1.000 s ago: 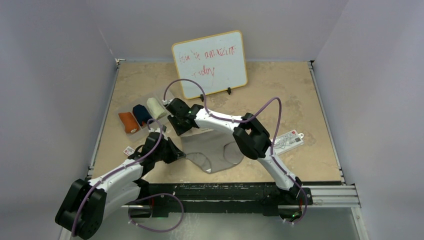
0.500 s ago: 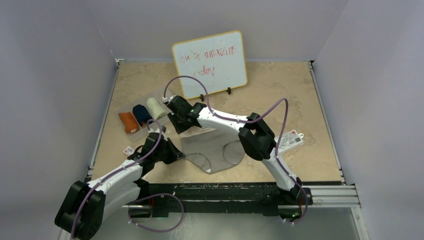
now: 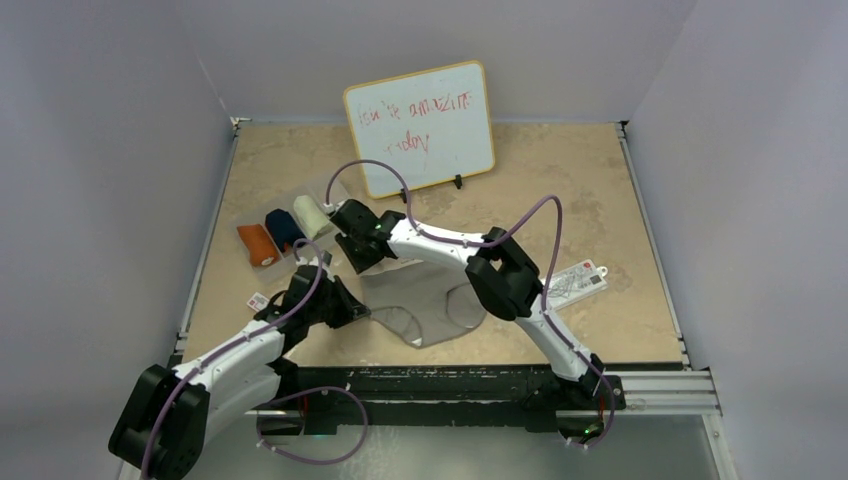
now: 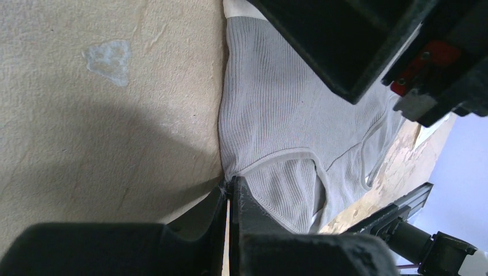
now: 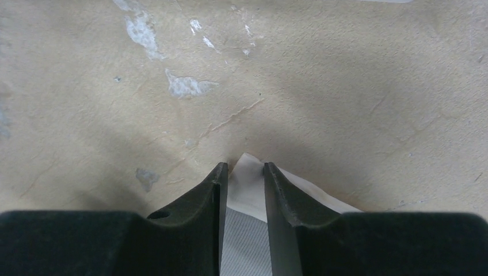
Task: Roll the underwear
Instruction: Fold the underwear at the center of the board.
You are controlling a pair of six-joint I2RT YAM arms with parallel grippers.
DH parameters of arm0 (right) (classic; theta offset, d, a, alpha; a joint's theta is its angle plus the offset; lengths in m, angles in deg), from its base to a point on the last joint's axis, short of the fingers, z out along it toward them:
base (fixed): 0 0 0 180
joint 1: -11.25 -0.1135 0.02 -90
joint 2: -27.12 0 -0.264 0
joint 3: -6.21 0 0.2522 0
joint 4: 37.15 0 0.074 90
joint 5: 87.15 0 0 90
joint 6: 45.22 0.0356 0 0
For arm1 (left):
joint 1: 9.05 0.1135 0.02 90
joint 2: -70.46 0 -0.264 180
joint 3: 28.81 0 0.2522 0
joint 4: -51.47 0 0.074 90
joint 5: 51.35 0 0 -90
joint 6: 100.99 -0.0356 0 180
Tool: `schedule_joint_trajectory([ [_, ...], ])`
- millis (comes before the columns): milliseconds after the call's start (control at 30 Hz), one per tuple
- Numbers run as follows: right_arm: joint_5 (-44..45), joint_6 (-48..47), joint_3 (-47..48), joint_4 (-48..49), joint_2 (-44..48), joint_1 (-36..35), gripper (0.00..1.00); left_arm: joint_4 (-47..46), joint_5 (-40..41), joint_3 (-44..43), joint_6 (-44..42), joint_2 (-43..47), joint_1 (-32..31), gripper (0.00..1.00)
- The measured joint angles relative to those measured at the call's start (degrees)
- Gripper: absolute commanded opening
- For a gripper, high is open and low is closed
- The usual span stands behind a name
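**Top view.** We are seeing the grey underwear lying flat on the bench, near the front edge and between the two arms. The left end effector is meeting its left edge. The right end effector is pointing down at its far left corner. An orange roll, a navy roll and a cream roll are sitting side by side to the left. A whiteboard is standing at the back, and a printed card is lying right of the right arm.

**Left wrist view.** The left end effector is clenched, pinching the hemmed side edge of the grey underwear.

**Right wrist view.** The right end effector is holding its fingers slightly parted. The corner of the beige waistband is lying between them, its tip poking out past the fingertips. We cannot tell whether the fingers are clamping it.
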Motion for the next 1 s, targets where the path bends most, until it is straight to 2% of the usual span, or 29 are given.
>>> schedule_joint_trajectory([
  [100,1.3,0.0,0.2,-0.1,-0.6,-0.3,0.26,0.4,0.2,-0.1,0.0,0.4,0.0,0.1],
  [233,3.2,-0.2,0.2,-0.2,-0.7,-0.4,0.2,1.8,0.5,-0.1,0.0,1.7,0.0,0.34],
  [367,4.9,-0.4,0.3,-0.2,-0.7,-0.7,0.08,3.8,1.0,-0.4,0.3,4.5,0.0,0.5],
  [500,5.1,-0.4,0.3,-0.1,-0.7,-0.7,0.06,7.0,1.4,-0.4,1.5,8.7,0.0,0.6],
  [567,4.8,-0.4,0.2,-0.1,-0.7,-0.7,0.06,7.3,1.4,-0.3,2.1,10.1,0.0,0.6],
  [767,4.1,-0.1,0.2,-0.1,-0.7,-0.6,0.06,3.1,0.3,1.2,4.8,7.0,0.0,0.48],
  [933,3.0,0.2,0.2,0.0,-0.6,-0.6,0.05,-4.0,-0.5,2.3,6.5,2.1,0.0,0.36],
  [1000,2.8,0.3,-0.1,0.2,-0.5,-0.5,0.05,-6.1,-0.5,2.5,7.1,0.6,0.0,0.27],
])
